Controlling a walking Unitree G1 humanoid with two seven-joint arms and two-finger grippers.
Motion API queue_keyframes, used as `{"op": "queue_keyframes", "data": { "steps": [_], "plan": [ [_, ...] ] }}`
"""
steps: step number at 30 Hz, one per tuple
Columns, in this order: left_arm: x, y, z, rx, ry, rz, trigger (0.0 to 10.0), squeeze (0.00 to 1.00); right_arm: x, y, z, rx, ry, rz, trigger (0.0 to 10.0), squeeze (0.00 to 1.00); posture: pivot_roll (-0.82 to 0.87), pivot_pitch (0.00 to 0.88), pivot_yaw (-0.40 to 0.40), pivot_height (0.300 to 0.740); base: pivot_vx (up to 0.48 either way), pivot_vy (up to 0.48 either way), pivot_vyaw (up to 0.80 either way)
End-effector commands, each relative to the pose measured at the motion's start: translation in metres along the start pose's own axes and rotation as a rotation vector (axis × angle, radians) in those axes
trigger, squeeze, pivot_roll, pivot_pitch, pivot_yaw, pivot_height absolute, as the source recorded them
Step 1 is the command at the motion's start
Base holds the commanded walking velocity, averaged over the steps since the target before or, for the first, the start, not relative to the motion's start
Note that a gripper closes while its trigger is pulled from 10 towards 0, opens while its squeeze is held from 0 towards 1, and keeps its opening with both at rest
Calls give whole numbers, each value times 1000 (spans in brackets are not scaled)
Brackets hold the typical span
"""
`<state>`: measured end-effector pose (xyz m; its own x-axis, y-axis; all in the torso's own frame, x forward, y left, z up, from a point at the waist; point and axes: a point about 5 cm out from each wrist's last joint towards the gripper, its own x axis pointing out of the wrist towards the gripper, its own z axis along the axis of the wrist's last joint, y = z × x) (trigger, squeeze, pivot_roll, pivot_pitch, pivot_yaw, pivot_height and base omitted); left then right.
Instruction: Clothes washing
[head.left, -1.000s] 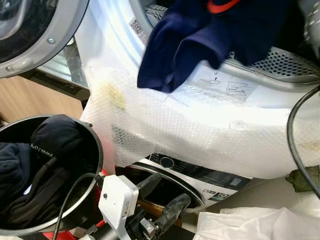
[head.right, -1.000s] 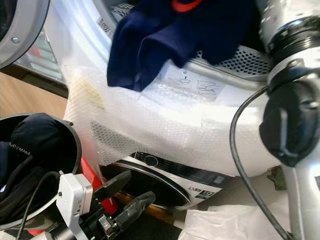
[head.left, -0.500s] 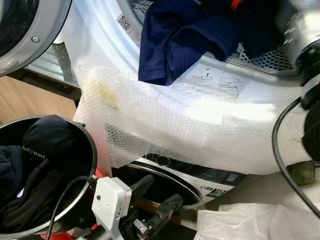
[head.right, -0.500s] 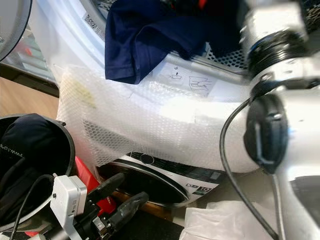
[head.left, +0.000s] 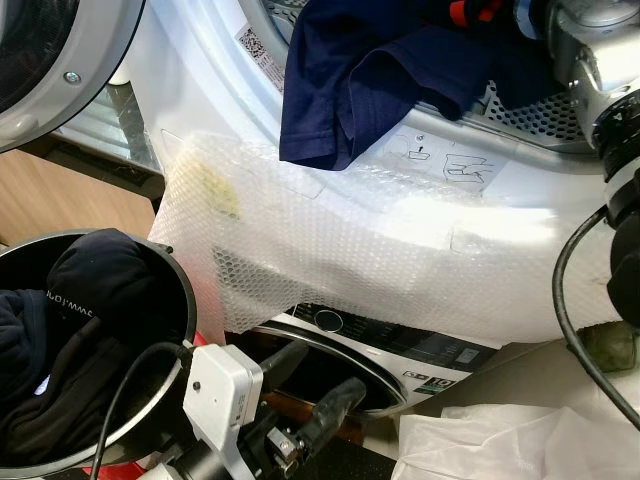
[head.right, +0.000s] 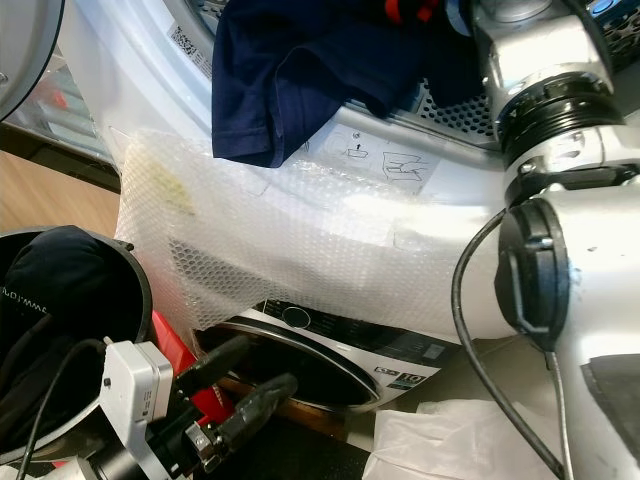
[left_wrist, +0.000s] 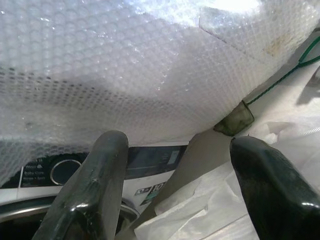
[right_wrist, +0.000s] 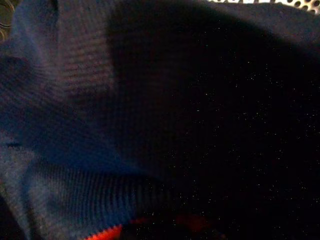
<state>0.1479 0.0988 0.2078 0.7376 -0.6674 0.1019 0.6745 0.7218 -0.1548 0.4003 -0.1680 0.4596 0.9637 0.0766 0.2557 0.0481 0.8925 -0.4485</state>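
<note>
A dark navy cloth garment with red trim (head.left: 350, 80) is hanging half out of the round opening of a white front-loading washing machine (head.left: 200, 90), one fold drooping over the lower rim onto a sheet of clear bubble wrap (head.left: 380, 250) that is draping the machine's front. The perforated steel drum (head.left: 540, 115) is showing behind the garment. The silver right arm (head.right: 560, 150) is reaching up into the opening; its wrist camera is pressing close against navy fabric (right_wrist: 100, 100), and whether the right gripper is clenched or released cannot be told. Lower down, the left gripper (head.left: 320, 395) is hanging with its two black fingers (left_wrist: 95, 185) spread apart and empty, in front of a second white washer's control panel (head.left: 400, 345). Beside it, a round black basket (head.left: 185, 290) is holding dark clothes (head.left: 80, 330). Crumpled white plastic sheeting (head.left: 500, 445) is lying near the machine's base.
</note>
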Motion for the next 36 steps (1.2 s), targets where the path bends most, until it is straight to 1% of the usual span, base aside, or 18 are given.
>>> {"op": "queue_keyframes", "data": {
  "steps": [1, 3, 4, 5, 6, 7, 13, 17, 20, 22, 25, 26, 30, 31, 36],
  "plan": [
    [-1, -6, 0, -25, 4, -29, 10000, 0, -3, -12, 8, -7, -7, -24, 10000, 1000, 59, 246, -228, 740, 0, 0, 0],
    [-1, -6, 0, -25, 4, -29, 10000, 0, -3, -12, 8, -7, -7, -24, 10000, 1000, 59, 246, -228, 740, 0, 0, 0],
    [-1, -5, 0, -25, 4, -29, 10000, 0, -4, -15, 9, 4, 0, -22, 10000, 1000, 53, 238, -226, 740, 0, 0, 0],
    [1, -3, -1, -21, 0, -36, 10000, 0, -6, -22, 12, 26, 5, -60, 10000, 1000, 33, 215, -216, 740, 0, 0, 0],
    [3, -2, -1, -19, -3, -40, 10000, 0, -7, -27, 14, 39, 7, -89, 10000, 1000, 33, 215, -216, 740, 0, 0, 0],
    [5, 0, -1, -18, -6, -45, 10000, 0, -8, -31, 16, 73, -1, -119, 10000, 1000, 34, 210, -213, 740, 0, 0, 0],
    [6, 2, 0, -9, -6, -50, 10000, 0, -9, -33, 20, 111, -16, -127, 10000, 1000, 43, 190, -207, 740, 0, 0, 0],
    [8, 3, 0, -4, -7, -55, 10000, 0, -8, -30, 20, 137, -11, -109, 10000, 1000, 50, 177, -208, 740, 0, 0, 0],
    [8, 4, 0, 1, -7, -55, 10000, 0, -8, -28, 19, 130, -12, -86, 10000, 1000, 53, 172, -209, 740, 0, 0, 0],
    [9, 4, 0, 2, -7, -56, 10000, 0, -8, -27, 19, 144, -7, -75, 10000, 1000, 55, 168, -210, 740, 0, 0, 0],
    [9, 4, -1, 2, -7, -56, 10000, 0, -8, -24, 17, 108, 13, 18, 10000, 1000, 60, 156, -214, 740, 0, 0, 0],
    [9, 4, -1, 2, -7, -56, 10000, 0, -8, -24, 17, 108, 13, 18, 10000, 1000, 60, 156, -214, 740, 0, 0, 0],
    [9, 5, -1, 3, -5, -58, 10000, 0, -10, -25, 10, 48, 46, 80, 10000, 1000, 62, 144, -215, 740, 0, 0, 0],
    [9, 5, -1, 4, -5, -59, 10000, 0, -10, -25, 9, 54, 54, 88, 10000, 1000, 63, 142, -215, 740, 0, 0, 0],
    [10, 6, -1, 10, -5, -63, 10000, 0, -12, -28, 3, 8, 81, 142, 10000, 1000, 60, 137, -212, 740, 0, 0, 0]
  ]
}}
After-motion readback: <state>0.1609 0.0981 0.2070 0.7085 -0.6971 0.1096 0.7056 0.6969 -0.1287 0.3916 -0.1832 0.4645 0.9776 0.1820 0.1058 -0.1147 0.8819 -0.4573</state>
